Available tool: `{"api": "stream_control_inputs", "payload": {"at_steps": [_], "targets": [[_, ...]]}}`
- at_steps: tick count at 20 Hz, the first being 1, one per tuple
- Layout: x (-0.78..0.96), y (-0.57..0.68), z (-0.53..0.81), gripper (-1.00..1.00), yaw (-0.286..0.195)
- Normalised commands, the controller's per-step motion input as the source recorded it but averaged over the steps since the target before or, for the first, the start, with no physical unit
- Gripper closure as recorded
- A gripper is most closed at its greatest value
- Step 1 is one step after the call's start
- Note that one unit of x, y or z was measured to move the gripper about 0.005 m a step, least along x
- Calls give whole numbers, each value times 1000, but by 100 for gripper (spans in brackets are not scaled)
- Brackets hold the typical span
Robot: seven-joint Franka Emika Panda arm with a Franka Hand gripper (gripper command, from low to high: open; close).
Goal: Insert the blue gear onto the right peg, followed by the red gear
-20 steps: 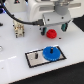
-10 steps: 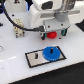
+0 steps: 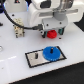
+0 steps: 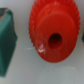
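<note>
The blue gear [image 3: 51,52] lies flat on the exterior view's right end of the black-bordered white plate [image 3: 35,61]. The right peg shows at the gear's centre. The other peg [image 3: 36,56] stands bare on the plate. The red gear [image 3: 51,34] rests on the white table behind the plate, right under my gripper [image 3: 51,30]. In the wrist view the red gear [image 4: 52,35] fills the middle, its hub hole showing. A teal finger [image 4: 6,40] stands apart from it on one side, and the other finger's edge [image 4: 82,37] is at its other side. The gripper is open around the gear.
A small beige and black block [image 3: 19,32] stands at the back on the exterior view's left. A pale object [image 3: 1,49] sits at the left edge. The white arm housing [image 3: 45,15] looms over the red gear.
My gripper has come down a little over the red gear. Both gears and the plate have stayed where they were.
</note>
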Motion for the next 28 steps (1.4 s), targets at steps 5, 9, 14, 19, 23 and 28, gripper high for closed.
{"api": "stream_control_inputs", "payload": {"at_steps": [5, 9, 14, 19, 23, 28], "targets": [[-34, 9, 203, 100, 0], [254, 0, 553, 100, 0], [530, -65, 550, 100, 0], [761, -167, 450, 100, 0], [692, -277, 326, 100, 0], [662, -256, 281, 100, 0]]}}
